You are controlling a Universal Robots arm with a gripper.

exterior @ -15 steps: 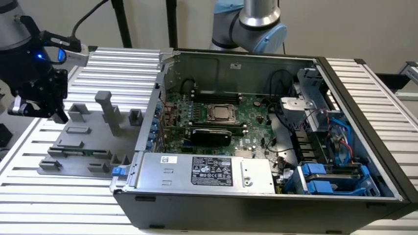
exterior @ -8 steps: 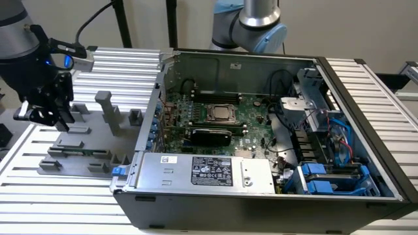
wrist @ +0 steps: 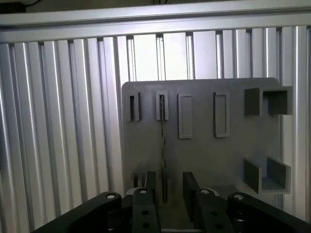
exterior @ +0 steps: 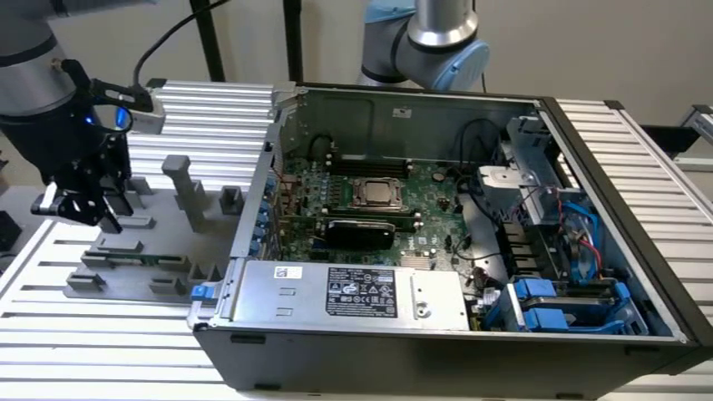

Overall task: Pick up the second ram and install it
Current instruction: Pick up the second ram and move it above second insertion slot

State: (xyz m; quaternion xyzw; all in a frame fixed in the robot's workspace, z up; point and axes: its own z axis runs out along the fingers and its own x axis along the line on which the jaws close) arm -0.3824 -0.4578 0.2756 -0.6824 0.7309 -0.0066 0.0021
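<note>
Second ram (wrist: 163,141) — standing on edge in the grey holder plate (wrist: 204,155), seen edge-on from the wrist as a thin dark line running out of the second slot block toward the tool (wrist: 170,177). In the exterior view, the same ram (exterior: 132,260) as a narrow green strip low on the holder plate (exterior: 134,280), between two grey end blocks, at the exterior view's left.

Tool open a moderate way: one black finger (wrist: 149,189) on either side of the stick's near end, a sliver of grey plate visible in each gap, nothing gripped. From the exterior, tool (exterior: 80,215) pointing down over the plate, up and to the exterior view's left of the green strip; height above the ram hard to judge.

Around the ram, more slot blocks in a row, plus taller grey posts (exterior: 184,188). Underneath, a ribbed aluminium worktop (exterior: 112,334).

Just beside the plate, to the exterior view's right — an open computer case (exterior: 446,359), with a green motherboard (exterior: 429,188), a silver CPU socket (exterior: 376,194) near its middle, a black oblong block (exterior: 356,230) just beside the socket, a labelled silver power supply (exterior: 346,292) along the near edge and blue drive brackets (exterior: 546,305) in the near right corner.
</note>
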